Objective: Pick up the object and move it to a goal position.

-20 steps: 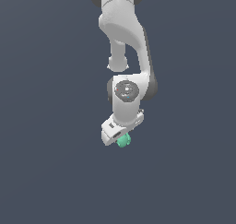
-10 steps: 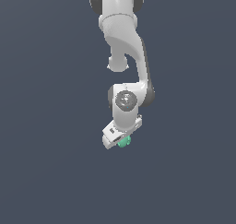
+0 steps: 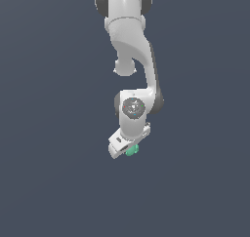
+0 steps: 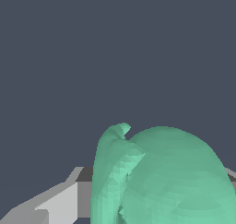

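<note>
Exterior view has basically nothing but flat dark grey background [image 3: 53, 133], then the big white Panda arm [image 3: 129, 41] hanging down from the top middle, and at the bottom of it the gripper [image 3: 128, 149] with the object [image 3: 131, 150] tucked under it, a bit toward the exterior view's right of the hand. Looks to me like the pick part isn't done yet and we're still in the grasp step: the jaws seem closed onto the object, since the wrist view shows it filling the space right up against a grey finger [image 4: 55, 202]. No goal marker shows anywhere, so I can't say how far is left; my guess is the next move just needs a steady lift and glide over to the goal without loosening the squeeze, because a lump that small and rounded could slip or twist out. The object itself is a matte teal-green blob, roundish with a little folded ridge on one side, and way narrower than the hand.
</note>
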Robot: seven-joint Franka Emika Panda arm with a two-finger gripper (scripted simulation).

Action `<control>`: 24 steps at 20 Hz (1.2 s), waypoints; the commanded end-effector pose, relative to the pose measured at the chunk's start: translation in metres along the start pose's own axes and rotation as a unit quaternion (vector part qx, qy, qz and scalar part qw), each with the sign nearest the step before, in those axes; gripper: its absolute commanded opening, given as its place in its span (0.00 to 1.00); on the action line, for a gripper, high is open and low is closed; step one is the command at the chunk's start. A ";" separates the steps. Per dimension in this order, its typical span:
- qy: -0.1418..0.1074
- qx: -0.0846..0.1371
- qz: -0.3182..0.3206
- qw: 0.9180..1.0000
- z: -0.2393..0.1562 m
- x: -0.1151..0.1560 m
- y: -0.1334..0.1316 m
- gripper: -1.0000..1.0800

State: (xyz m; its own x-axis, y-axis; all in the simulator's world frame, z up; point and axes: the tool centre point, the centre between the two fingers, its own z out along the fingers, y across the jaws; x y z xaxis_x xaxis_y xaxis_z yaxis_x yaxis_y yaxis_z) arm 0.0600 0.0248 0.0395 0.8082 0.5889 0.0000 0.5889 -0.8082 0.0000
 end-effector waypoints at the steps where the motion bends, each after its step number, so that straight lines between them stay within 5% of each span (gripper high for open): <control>1: 0.000 0.000 0.000 1.000 0.000 0.000 0.000 0.00; 13: 0.000 0.000 0.000 1.000 -0.009 -0.012 0.003 0.00; 24: 0.000 0.000 0.000 1.000 -0.056 -0.074 0.022 0.00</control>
State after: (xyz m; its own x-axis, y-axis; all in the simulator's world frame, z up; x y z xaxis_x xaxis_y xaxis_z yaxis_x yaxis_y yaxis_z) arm 0.0205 -0.0264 0.0859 0.8077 0.5896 -0.0010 0.5896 -0.8077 -0.0006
